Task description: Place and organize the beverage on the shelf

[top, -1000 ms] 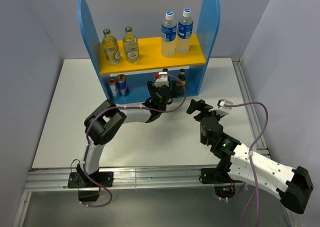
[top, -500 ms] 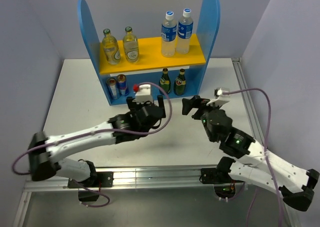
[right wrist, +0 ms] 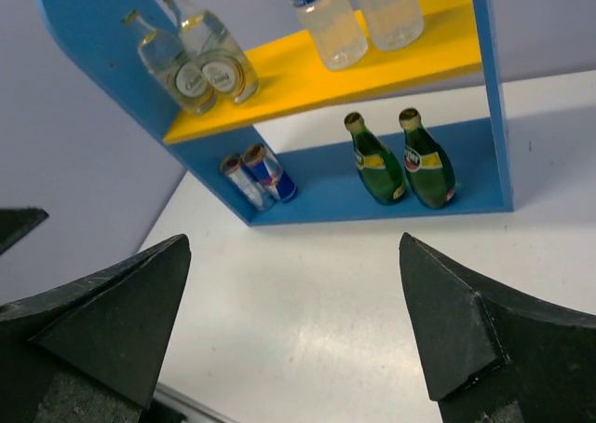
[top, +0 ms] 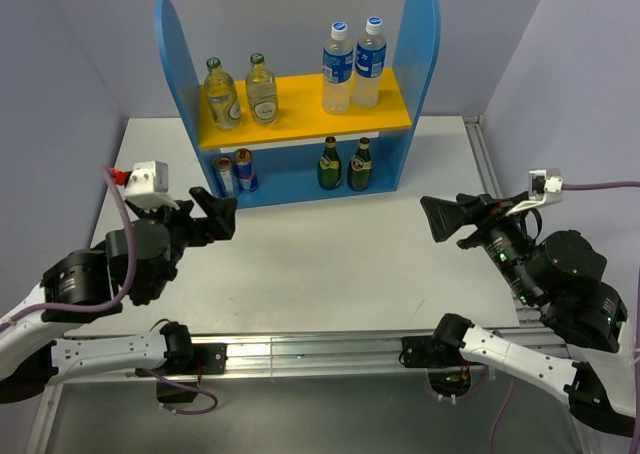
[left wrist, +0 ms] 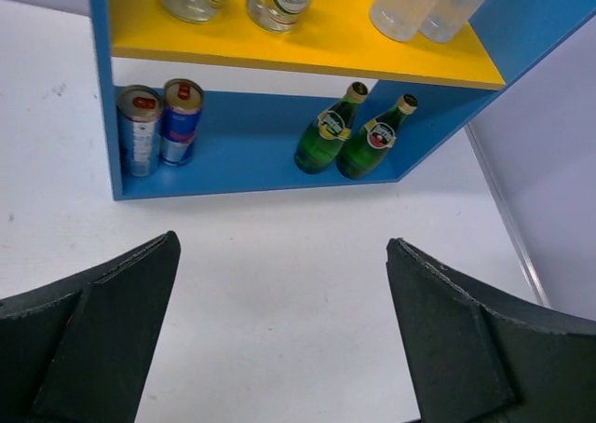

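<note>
Altogether six bottles [top: 338, 69] and two cans [top: 245, 169] occupy the shelf [top: 420, 44].

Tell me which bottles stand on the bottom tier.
The two green bottles, right of the cans; the glass pair and plastic pair stand on the yellow board.

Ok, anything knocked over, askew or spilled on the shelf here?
Nothing stands out. On the blue two-tier shelf, the two gold-capped clear glass bottles and two blue-capped plastic bottles stand upright in pairs on the yellow upper board; the two dark green glass bottles and two small cans stand upright below. No spill shows.
</note>
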You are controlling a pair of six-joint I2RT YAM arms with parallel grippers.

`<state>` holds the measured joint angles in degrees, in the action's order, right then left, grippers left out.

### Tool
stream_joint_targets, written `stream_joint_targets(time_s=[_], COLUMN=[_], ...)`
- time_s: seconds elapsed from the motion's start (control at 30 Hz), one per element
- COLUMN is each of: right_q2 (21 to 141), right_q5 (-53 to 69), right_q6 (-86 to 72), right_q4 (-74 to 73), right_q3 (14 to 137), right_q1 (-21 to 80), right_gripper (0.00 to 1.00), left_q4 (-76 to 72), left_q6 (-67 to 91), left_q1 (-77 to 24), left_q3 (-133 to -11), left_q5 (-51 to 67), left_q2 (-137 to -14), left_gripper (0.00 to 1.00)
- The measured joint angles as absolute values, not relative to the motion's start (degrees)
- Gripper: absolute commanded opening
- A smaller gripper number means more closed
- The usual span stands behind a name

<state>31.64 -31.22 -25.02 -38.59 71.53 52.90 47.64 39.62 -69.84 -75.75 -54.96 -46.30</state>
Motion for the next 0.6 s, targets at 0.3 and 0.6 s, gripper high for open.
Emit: stream_joint_targets(time_s=[0.3,0.6], right_q2=[29.4,29.3], right_q5=[-27.5,-27.3], right_q6=[-25.7,-25.9], right_q4=[-46.5,-48.7], right_q3=[71.7,71.7], right_q1=[52.9,52.9], right_gripper=[1.0,1.0], left_q4=[47.3,47.5], left_q6=[35.6,35.6], left_q1=[-69.8,-69.8], left_q3=[-70.5,-69.8], left_q5=[-56.0,-56.7], left_q2=[-40.2,-40.1], left_gripper=[0.99,0.99])
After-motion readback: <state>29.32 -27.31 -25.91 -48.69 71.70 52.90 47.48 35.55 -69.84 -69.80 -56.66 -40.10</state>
